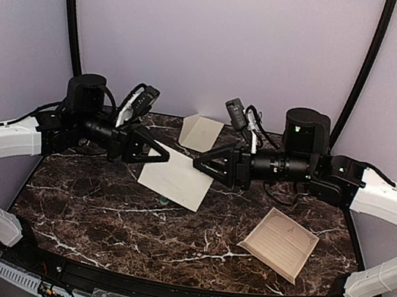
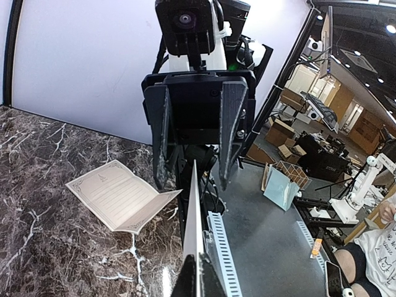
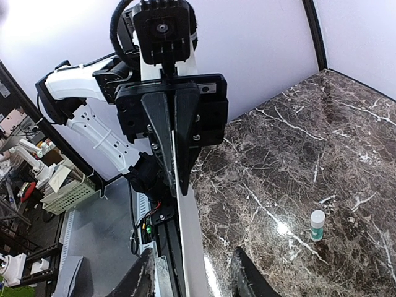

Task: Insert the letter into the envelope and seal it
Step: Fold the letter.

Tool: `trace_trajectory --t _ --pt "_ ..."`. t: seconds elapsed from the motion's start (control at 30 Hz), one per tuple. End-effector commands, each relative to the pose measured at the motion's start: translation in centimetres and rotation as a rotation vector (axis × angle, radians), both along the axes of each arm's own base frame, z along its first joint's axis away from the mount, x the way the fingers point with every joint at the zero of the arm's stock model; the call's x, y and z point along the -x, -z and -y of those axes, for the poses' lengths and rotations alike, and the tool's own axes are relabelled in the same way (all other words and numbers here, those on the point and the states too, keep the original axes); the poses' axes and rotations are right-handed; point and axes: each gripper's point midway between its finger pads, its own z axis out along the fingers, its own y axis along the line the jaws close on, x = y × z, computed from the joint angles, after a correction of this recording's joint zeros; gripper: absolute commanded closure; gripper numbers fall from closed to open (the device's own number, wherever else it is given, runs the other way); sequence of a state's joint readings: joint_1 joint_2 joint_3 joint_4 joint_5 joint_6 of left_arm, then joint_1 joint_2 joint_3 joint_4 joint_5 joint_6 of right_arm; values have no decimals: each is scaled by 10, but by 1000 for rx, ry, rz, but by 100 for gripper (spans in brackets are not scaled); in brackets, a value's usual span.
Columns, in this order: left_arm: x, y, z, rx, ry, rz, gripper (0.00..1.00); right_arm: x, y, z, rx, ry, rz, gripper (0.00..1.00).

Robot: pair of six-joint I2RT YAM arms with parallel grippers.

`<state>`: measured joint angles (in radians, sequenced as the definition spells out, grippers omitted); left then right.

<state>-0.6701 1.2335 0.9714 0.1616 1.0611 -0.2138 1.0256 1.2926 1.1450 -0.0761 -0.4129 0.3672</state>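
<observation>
The letter (image 1: 279,243) is being shown lying open on the marble table (image 1: 94,215), front right. Beyond it, the envelope (image 1: 176,178) is being gripped above the table by the clamped left gripper (image 1: 160,154), while the right gripper (image 1: 198,164), fingers spread, is being held around its opposite edge.

Cream envelope (image 1: 175,177) held mid-air, tan letter (image 1: 280,242) lying right

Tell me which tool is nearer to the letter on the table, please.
Right. The right tool is up and left of the letter in the top view, open around an edge of the envelope. The left tool is farther left, shut on it.
</observation>
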Motion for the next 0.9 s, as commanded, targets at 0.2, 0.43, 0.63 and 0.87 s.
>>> trace_trajectory --t 0.2,0.43,0.63,0.87 --pt "2 -10 -6 33 -18 38 100 7 1 -3 -21 -29 -4 65" --pt "2 -10 -6 35 -18 38 100 2 -1 1 -14 11 10 97" --pt "3 -12 -6 37 -11 32 74 4 -6 4 -24 9 17 100" --pt "1 -16 -10 50 -27 42 67 7 -2 5 -1 -5 10 100"
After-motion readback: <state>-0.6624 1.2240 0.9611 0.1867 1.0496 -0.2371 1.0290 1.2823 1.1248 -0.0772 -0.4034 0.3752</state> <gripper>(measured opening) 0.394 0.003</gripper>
